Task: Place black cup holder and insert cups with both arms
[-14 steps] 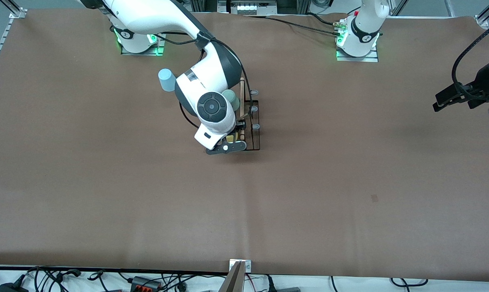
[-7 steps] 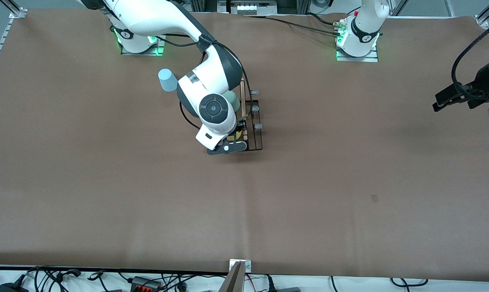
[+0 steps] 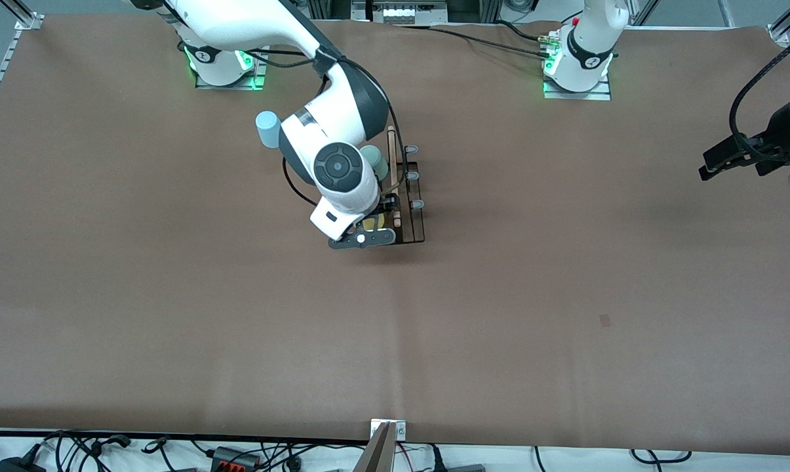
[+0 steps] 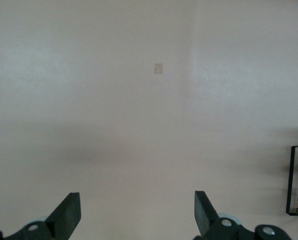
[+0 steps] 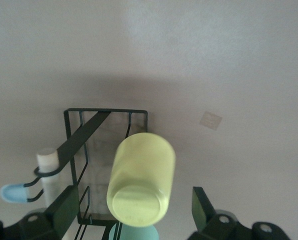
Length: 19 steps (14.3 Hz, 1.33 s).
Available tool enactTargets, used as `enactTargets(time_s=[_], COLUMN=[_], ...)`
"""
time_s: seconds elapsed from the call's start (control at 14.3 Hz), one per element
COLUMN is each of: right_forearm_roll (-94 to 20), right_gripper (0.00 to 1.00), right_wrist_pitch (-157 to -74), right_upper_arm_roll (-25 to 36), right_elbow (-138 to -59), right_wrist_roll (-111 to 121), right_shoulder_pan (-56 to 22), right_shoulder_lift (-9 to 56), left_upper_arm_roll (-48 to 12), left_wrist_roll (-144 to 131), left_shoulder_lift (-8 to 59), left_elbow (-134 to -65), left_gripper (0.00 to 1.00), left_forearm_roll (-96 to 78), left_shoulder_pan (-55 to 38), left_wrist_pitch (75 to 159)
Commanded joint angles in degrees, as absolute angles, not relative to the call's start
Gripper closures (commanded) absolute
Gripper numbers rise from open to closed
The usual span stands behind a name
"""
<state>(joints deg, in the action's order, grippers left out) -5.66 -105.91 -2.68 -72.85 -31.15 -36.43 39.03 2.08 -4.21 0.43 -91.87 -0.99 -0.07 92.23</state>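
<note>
- Since the earlier frames, the right arm's wrist has shifted slightly toward the right arm's end of the table; the right gripper (image 3: 362, 237) stays over the near end of the black cup holder (image 3: 413, 226).
- Nearest the front camera on the holder: the yellow cup (image 5: 140, 181), base up and tilted, on a peg. The right gripper's fingers (image 5: 64, 210) stand apart on either side of it, not touching it in the right wrist view.
- Next, on the same side of the wooden rod (image 3: 393, 177): the mint green cup (image 3: 375, 160), partly hidden by the wrist.
- The pegs (image 3: 417, 204) toward the left arm's end of the holder carry no cups; their pale tips show.
- Farther from the camera: the light blue cup (image 3: 268, 128), base up on the table (image 3: 565, 295), beside the right arm, apart from the holder.
- The left gripper (image 4: 136, 215) waits with jaws apart high over the tabletop at the left arm's end.
</note>
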Motion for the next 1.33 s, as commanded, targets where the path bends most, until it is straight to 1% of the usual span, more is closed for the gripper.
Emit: enactTargets(time_s=[0.0, 0.21, 0.35, 0.56, 0.7, 0.77, 0.84, 0.98, 1.12, 1.26], right_forearm_roll=[-5.5, -5.2, -5.2, -5.3, -5.4, -5.1, -4.3, -3.7, -4.0, -4.0], right_gripper=[0.0, 0.0, 0.0, 0.0, 0.0, 0.0, 0.0, 0.0, 0.0, 0.0], right_wrist_pitch=[-104.8, -104.8, -103.7, -100.2, -99.8, -98.3, -95.8, -93.7, -93.4, -93.9], right_upper_arm_roll=[-2.0, 1.6, 3.2, 4.2, 4.2, 4.4, 4.6, 6.1, 8.2, 7.6], right_elbow=[-73.3, -73.3, -73.4, -73.4, -73.2, -73.0, -72.7, -70.5, -70.0, -70.0], right_wrist_roll=[-32.1, -29.4, -22.5, -13.3, -11.8, -11.4, -11.2, -11.0, -9.8, -8.5], right_shoulder_pan=[-35.1, -32.6, -29.2, -22.9, -18.7, -17.2, -16.4, -15.6, -13.9, -9.9], right_shoulder_lift=[35.7, 33.7, 33.0, 32.0, 30.3, 29.3, 28.5, 27.0, 24.5, 22.9], left_upper_arm_roll=[1.9, 2.0, 2.0, 2.0, 2.0, 2.0, 2.0, 2.0, 1.9, 1.9], left_wrist_roll=[-3.9, -3.9, -3.9, -3.9, -3.9, -3.9, -3.9, -3.9, -3.9, -3.8], left_shoulder_lift=[1.0, 1.0, 1.0, 1.0, 1.0, 1.0, 1.0, 1.0, 1.0, 1.0], left_elbow=[-90.5, -90.5, -90.5, -90.5, -90.5, -90.5, -90.5, -90.5, -90.5, -90.5], left_gripper=[0.0, 0.0, 0.0, 0.0, 0.0, 0.0, 0.0, 0.0, 0.0, 0.0], left_forearm_roll=[-1.3, -1.3, -1.3, -1.2, -1.3, -1.3, -1.2, -1.2, -1.2, -1.1], left_shoulder_pan=[0.0, 0.0, 0.0, 0.0, 0.0, 0.0, 0.0, 0.0, 0.0, 0.0], left_wrist_pitch=[91.3, 91.3, 91.4, 91.3, 91.4, 91.3, 91.3, 91.3, 91.3, 91.4])
